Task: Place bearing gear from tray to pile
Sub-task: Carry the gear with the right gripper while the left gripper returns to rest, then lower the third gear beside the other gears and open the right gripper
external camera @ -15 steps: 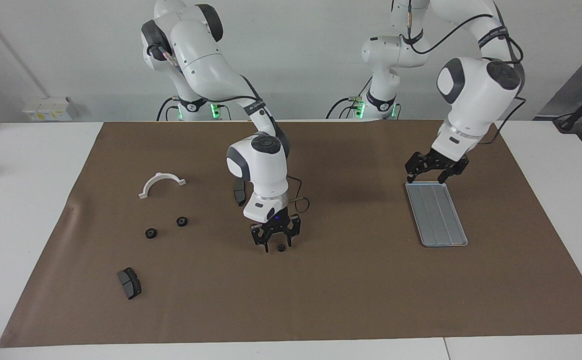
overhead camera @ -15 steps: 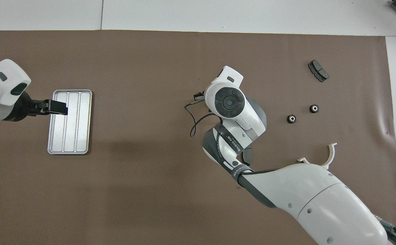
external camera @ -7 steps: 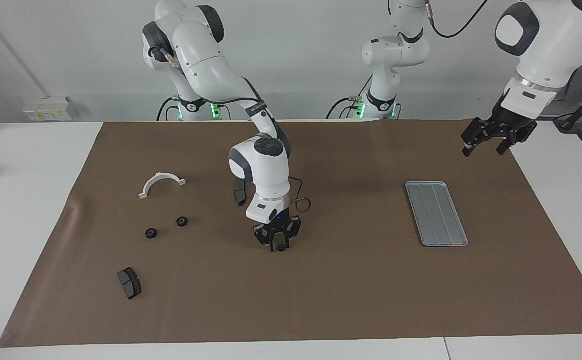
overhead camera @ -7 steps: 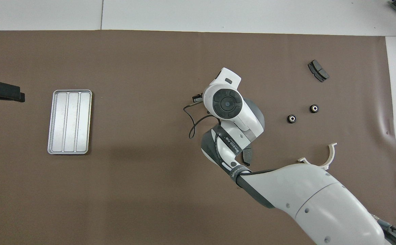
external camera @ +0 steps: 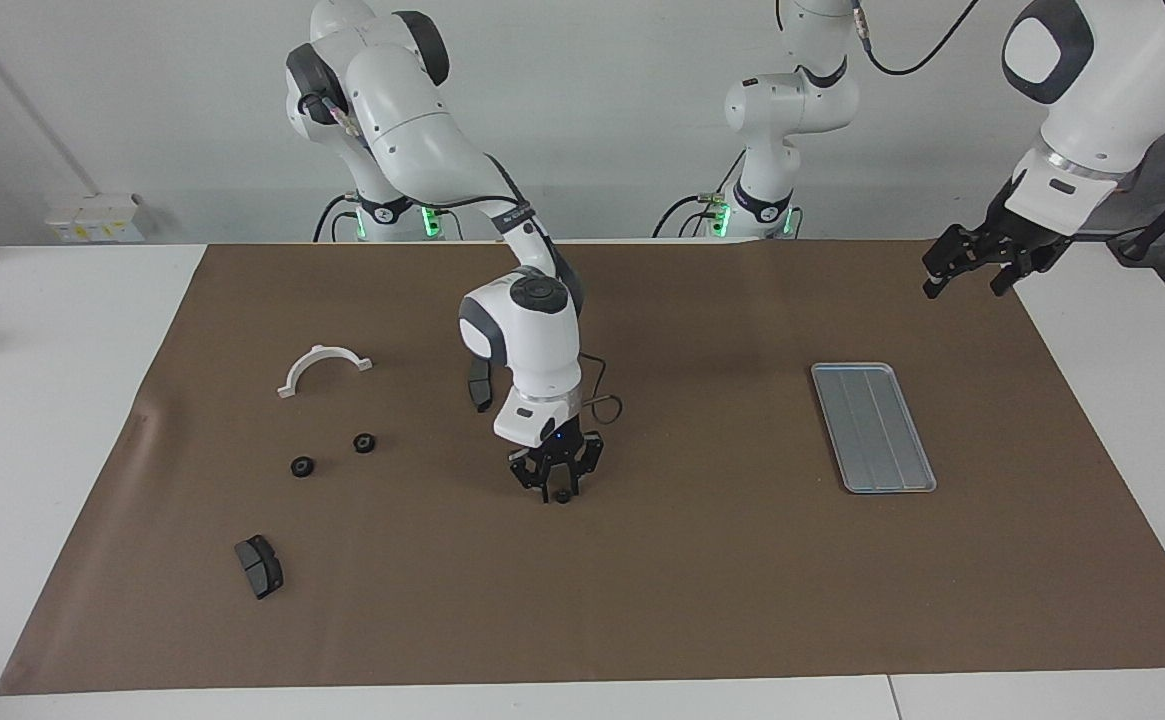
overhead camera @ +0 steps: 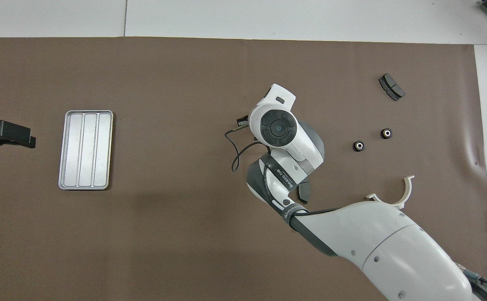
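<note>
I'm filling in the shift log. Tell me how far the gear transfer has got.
Done: the tray is empty, and two gears lie as the pile near the white bracket. In hand: the right gripper is shut on a third gear at mid-mat. Left: carrying it to the pile. The left gripper waits open, raised.

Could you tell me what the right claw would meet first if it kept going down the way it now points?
The right claw slants down at the small black gear on the brown mat and appears shut on it already, so going lower it would likely press into the mat.
</note>
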You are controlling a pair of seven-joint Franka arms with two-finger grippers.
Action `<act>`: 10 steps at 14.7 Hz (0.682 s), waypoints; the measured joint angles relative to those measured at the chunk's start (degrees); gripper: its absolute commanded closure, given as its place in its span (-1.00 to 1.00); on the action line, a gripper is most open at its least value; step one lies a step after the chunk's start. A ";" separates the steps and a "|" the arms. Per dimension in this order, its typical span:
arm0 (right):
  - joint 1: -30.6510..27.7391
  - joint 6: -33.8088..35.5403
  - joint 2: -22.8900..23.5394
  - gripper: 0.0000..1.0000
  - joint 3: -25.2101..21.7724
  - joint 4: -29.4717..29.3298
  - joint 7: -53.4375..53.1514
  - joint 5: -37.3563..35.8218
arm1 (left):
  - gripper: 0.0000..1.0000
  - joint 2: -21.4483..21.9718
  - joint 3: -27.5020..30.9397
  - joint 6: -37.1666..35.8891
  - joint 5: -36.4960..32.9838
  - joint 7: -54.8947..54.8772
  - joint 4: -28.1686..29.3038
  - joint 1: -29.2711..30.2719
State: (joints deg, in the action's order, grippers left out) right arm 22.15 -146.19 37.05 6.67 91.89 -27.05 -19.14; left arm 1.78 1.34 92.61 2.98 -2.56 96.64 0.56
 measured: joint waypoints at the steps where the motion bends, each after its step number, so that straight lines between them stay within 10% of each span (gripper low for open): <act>1: -0.01 0.02 0.00 1.00 0.00 -0.01 0.00 0.00 | -1.00 0.20 -0.02 -0.03 -0.05 -0.02 0.24 0.00; 10: -11.73 15.04 -11.52 1.00 -0.42 1.42 12.28 2.86 | -1.00 0.67 -0.01 0.02 -1.63 -0.02 0.59 0.00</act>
State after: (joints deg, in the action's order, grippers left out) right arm 10.42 -131.15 25.53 6.25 93.32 -14.77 -16.29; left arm 2.45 1.33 92.63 1.35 -2.58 97.23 0.57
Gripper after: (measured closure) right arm 0.767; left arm 0.000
